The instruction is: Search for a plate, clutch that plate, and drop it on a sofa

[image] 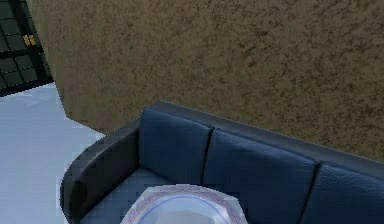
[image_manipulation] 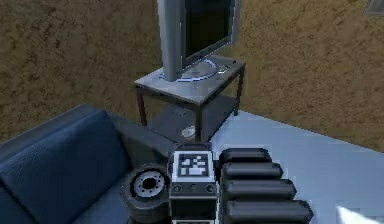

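One dark blue sofa (image: pixel 250 165), three back cushions in sight, stands against a brown wall (image: pixel 220 50). One plate (image: pixel 185 208), pale and eight-sided, shows over the sofa's seat near its armrest end; whether it rests there I cannot tell. Past the sofa's end stands one table (image_manipulation: pixel 150 80) bearing one flat screen (image_manipulation: pixel 195 30). One end effector (image_manipulation: pixel 148 190) sits beside the sofa's arm; its spread, and whether it holds anything, cannot be told
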